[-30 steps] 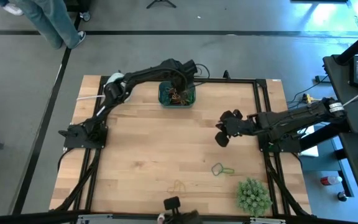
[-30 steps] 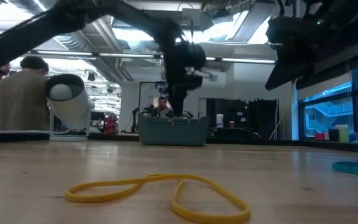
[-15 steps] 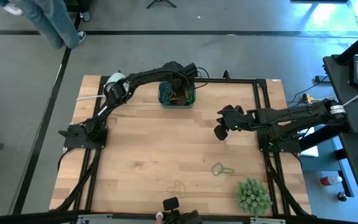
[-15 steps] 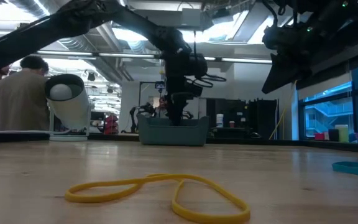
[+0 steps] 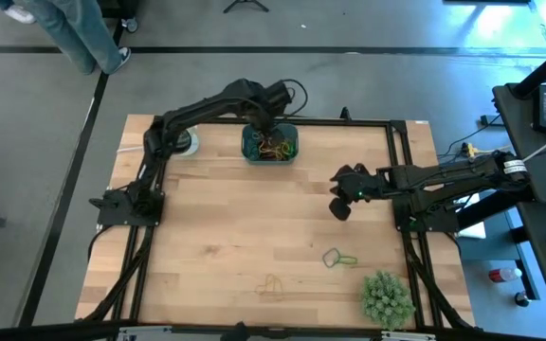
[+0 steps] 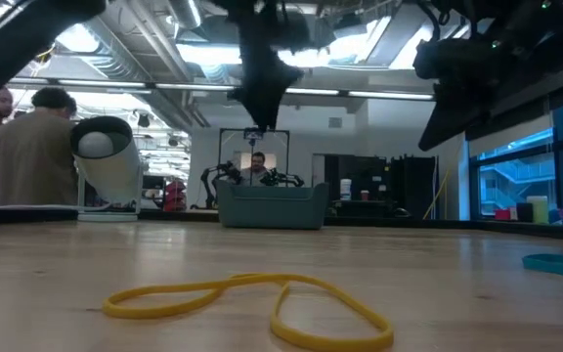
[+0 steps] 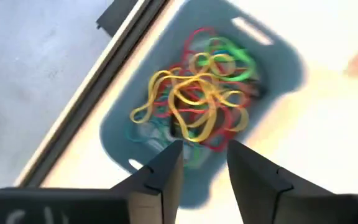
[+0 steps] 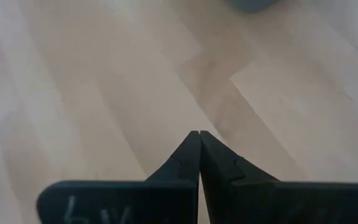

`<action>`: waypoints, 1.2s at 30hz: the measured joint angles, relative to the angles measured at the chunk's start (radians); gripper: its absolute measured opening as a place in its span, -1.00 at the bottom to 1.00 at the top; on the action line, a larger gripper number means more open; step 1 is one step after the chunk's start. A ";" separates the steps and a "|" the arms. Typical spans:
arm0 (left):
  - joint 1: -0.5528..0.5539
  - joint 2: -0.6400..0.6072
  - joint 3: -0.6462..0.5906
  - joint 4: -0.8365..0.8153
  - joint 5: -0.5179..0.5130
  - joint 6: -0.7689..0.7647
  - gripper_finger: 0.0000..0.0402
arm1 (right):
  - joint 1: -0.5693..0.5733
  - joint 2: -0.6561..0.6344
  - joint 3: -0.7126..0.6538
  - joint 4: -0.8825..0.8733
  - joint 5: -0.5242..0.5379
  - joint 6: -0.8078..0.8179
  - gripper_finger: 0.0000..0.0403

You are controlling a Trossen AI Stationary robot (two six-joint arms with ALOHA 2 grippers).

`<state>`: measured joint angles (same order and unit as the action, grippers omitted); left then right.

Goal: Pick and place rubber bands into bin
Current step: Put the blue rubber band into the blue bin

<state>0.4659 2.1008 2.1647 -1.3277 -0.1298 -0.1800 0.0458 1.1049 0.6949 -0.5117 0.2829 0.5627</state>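
Left gripper point(image 7: 201, 163): positioned above the bin point(image 5: 270, 145) at the upper centre of the high view. In the left wrist view its two fingers point(image 7: 164, 177) stand a small way apart with nothing between them. In the low view the same gripper point(image 6: 259, 108) hangs clear above the bin point(image 6: 273, 206), not touching it.

Bin: teal-blue, sitting on the desk point(image 5: 235, 237) close to the far edge, upper centre of the high view. It contains a tangled heap of rubber bands point(image 7: 194, 106), yellow, red, green and orange, lying on its floor.

Loose bands on the desk: a green band point(image 5: 339, 257) lies in the lower right part of the high view; a yellow band point(image 5: 271, 283) lies lower centre, well apart from the bin. The yellow band point(image 6: 252, 303) fills the foreground of the low view, twisted into two loops and flat on the wood.

Right gripper point(image 5: 339, 201): held over bare desk at centre right of the high view, above and well apart from the green band. In the right wrist view its fingers point(image 8: 191, 158) are pressed together tip to tip, holding nothing.

Other items: a green spiky plant point(image 5: 387, 298) at the lower right corner of the desk; a white lamp point(image 6: 110, 171) at the left of the low view; a person point(image 6: 27, 152) seen in the room behind it.
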 joint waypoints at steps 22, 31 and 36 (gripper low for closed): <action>-0.359 -0.104 -0.083 0.119 0.001 0.046 -0.99 | 0.136 0.000 0.000 -0.005 -0.033 0.200 -0.98; -0.402 -0.341 -0.672 0.471 0.162 0.003 -0.99 | 0.236 0.003 0.000 0.052 -0.014 0.384 -0.99; -0.432 -0.583 -1.032 0.666 0.174 -0.095 -0.99 | 0.277 0.062 0.032 0.097 -0.010 0.475 -0.99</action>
<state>0.0341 1.5183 1.1331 -0.6617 0.0446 -0.2750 0.3230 1.1673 0.7266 -0.4152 0.2725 1.0373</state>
